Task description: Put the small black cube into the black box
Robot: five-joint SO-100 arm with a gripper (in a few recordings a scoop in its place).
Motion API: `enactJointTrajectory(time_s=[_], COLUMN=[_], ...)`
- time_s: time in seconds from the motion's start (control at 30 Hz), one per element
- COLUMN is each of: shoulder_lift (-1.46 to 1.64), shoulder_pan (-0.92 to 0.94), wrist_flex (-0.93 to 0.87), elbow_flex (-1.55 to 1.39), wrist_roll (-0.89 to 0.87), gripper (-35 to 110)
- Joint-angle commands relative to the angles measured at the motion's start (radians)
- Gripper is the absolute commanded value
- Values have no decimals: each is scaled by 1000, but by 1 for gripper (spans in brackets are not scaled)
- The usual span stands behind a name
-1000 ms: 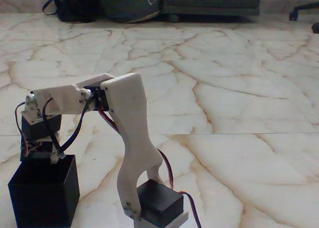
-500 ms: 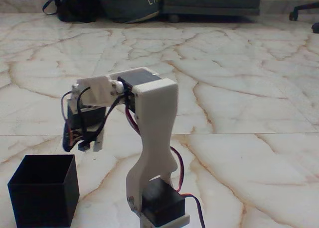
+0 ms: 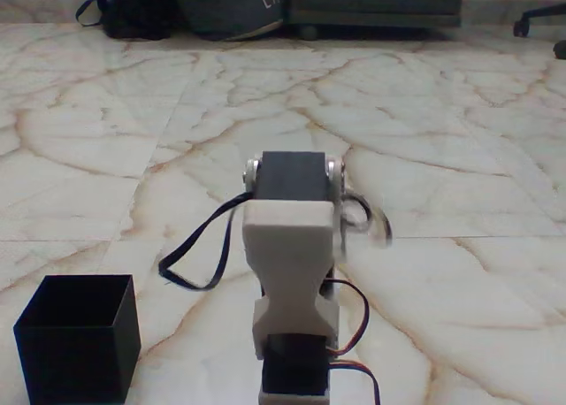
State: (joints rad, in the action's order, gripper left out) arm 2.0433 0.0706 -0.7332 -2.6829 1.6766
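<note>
The black box [image 3: 78, 356] stands open-topped on the marble floor at the bottom left of the fixed view; its inside is dark and I cannot see into it. The small black cube is out of view. The white arm [image 3: 290, 255] rises in the lower centre with its back to the camera, a black servo [image 3: 290, 177] at its top. The gripper is hidden behind the arm's own links, so its state cannot be read. A black cable [image 3: 196, 256] loops out to the left, and blurred wires [image 3: 367, 221] show on the right.
Dark bags [image 3: 195, 7] and a low piece of furniture [image 3: 376, 3] line the far edge. A chair's wheel [image 3: 539, 20] shows at the top right. Veined marble floor [image 3: 442, 157] spreads wide around the arm and box.
The arm has swung away from the box, turning right until it faces straight away from the camera. The gripper, earlier down at the box's opening, has moved off and gone behind the arm.
</note>
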Motion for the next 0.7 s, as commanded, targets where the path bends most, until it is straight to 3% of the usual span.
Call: enactJointTrajectory(time_s=[0.0,0.13,0.33,0.43,0.57,0.67], shoulder_lift=[86,239,261,275,272,268], shoulder_pan=[9,9,-9,-2,-17,-5], wrist_flex=[29,164,92,120,123,121], elbow_flex=[-71,-334,-380,-397,-399,-399], wrist_roll=[-32,-114,-158,-298,-69,-97], gripper=[7,6,6,4,4,4])
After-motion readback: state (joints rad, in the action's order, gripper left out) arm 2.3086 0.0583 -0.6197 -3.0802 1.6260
